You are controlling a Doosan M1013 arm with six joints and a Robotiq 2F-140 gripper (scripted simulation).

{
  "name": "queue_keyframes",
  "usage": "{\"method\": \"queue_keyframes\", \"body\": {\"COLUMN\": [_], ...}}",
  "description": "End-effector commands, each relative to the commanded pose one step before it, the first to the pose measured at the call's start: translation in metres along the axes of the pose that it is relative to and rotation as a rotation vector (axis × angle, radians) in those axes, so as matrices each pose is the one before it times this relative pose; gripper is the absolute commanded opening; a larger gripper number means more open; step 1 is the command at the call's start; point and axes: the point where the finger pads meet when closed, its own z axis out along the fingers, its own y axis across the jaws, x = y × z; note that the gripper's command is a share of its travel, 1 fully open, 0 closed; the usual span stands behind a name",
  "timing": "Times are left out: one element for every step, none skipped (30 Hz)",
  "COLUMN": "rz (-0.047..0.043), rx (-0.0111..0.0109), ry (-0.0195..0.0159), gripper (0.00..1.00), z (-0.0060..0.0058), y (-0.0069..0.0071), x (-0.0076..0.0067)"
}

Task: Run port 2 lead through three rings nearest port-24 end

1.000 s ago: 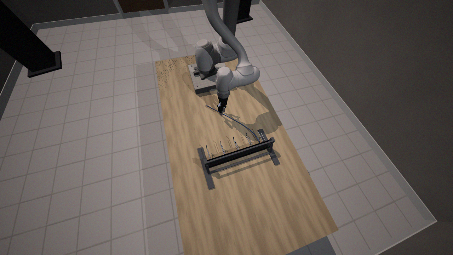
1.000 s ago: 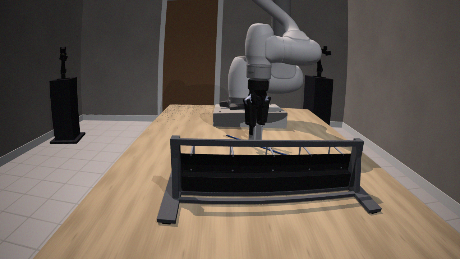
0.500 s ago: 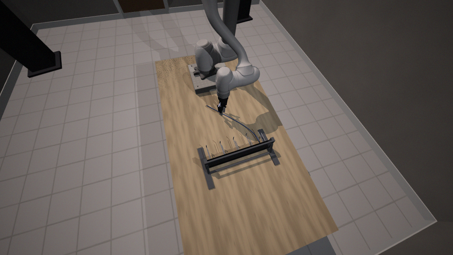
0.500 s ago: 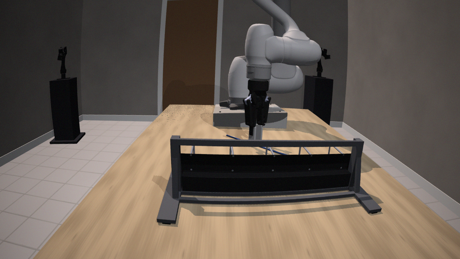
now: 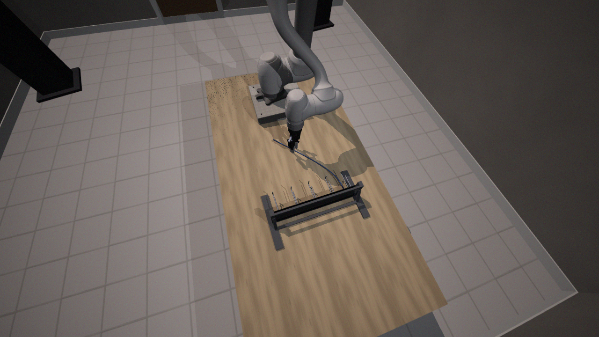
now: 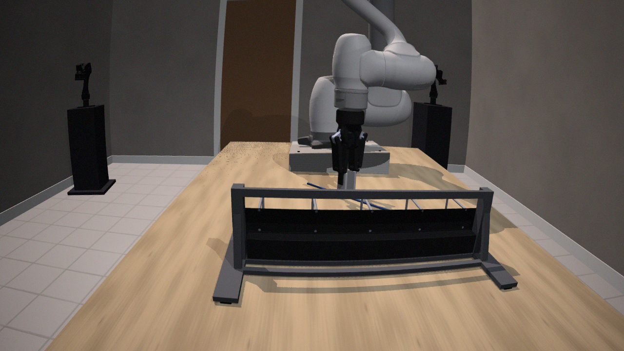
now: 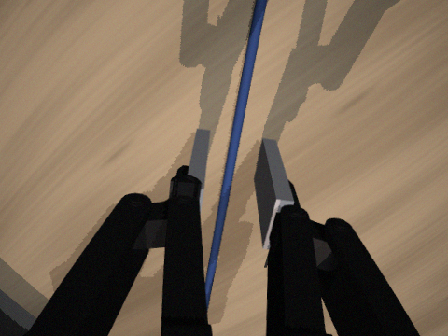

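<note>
Rack's front hidden from behind.

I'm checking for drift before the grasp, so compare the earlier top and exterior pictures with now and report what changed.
Nothing visibly changed on the table. The gripper, the blue lead and the rack are as they were; nothing was gripped or released. In the exterior view, the small black arms on the black pedestals shifted pose slightly.
</note>
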Motion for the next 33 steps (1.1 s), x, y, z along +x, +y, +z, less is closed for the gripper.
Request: {"method": "queue_keyframes", "body": {"rz": [-0.00004, 0.0, 0.0, 0.0, 0.0, 0.0, 0.0, 0.0, 0.0, 0.0, 0.0, 0.0, 0.0, 0.0, 0.0, 0.0, 0.0, 0.0, 0.0, 0.0, 0.0, 0.0, 0.0, 0.0, 0.0, 0.0, 0.0, 0.0, 0.0, 0.0, 0.0, 0.0, 0.0], "rx": [0.00006, 0.0, 0.0, 0.0, 0.0, 0.0, 0.0, 0.0, 0.0, 0.0, 0.0, 0.0, 0.0, 0.0, 0.0, 0.0, 0.0, 0.0, 0.0, 0.0, 0.0, 0.0, 0.0, 0.0, 0.0, 0.0, 0.0, 0.0, 0.0, 0.0, 0.0, 0.0, 0.0], "ry": [0.0002, 0.0, 0.0, 0.0, 0.0, 0.0, 0.0, 0.0, 0.0, 0.0, 0.0, 0.0, 0.0, 0.0, 0.0, 0.0, 0.0, 0.0, 0.0, 0.0, 0.0, 0.0, 0.0, 0.0, 0.0, 0.0, 0.0, 0.0, 0.0, 0.0, 0.0, 0.0, 0.0], "gripper": [0.2, 0.2, 0.2, 0.2, 0.2, 0.2, 0.2, 0.2, 0.2, 0.2, 0.2, 0.2, 0.2, 0.2, 0.2, 0.2, 0.2, 0.2, 0.2, 0.2, 0.2, 0.2, 0.2, 0.2, 0.2, 0.2, 0.2, 0.2, 0.2, 0.2, 0.2, 0.2, 0.2], "z": [0.00128, 0.00033, 0.00032, 0.00031, 0.0003, 0.00029, 0.00028, 0.0, 0.0, 0.00027, 0.00026, 0.00024, 0.00023, 0.00021, 0.0002, 0.00018, 0.00016, 0.00015, 0.00013, 0.00011, 0.00009, 0.00008, 0.00006, 0.00005, 0.0, 0.0, 0.00004, 0.00003, 0.00002, 0.00001, 0.0, 0.0, 0.0], "y": [-0.00004, 0.0, 0.0, 0.0, 0.0, 0.0, 0.0, 0.0, 0.0, 0.0, 0.0, 0.0, 0.0, 0.0, 0.0, 0.0, 0.0, 0.0, 0.0, 0.0, 0.0, 0.0, 0.0, 0.0, 0.0, 0.0, 0.0, 0.0, 0.0, 0.0, 0.0, 0.0, 0.0], "x": [0.00004, 0.0, 0.0, 0.0, 0.0, 0.0, 0.0, 0.0, 0.0, 0.0, 0.0, 0.0, 0.0, 0.0, 0.0, 0.0, 0.0, 0.0, 0.0, 0.0, 0.0, 0.0, 0.0, 0.0, 0.0, 0.0, 0.0, 0.0, 0.0, 0.0, 0.0, 0.0, 0.0]}}
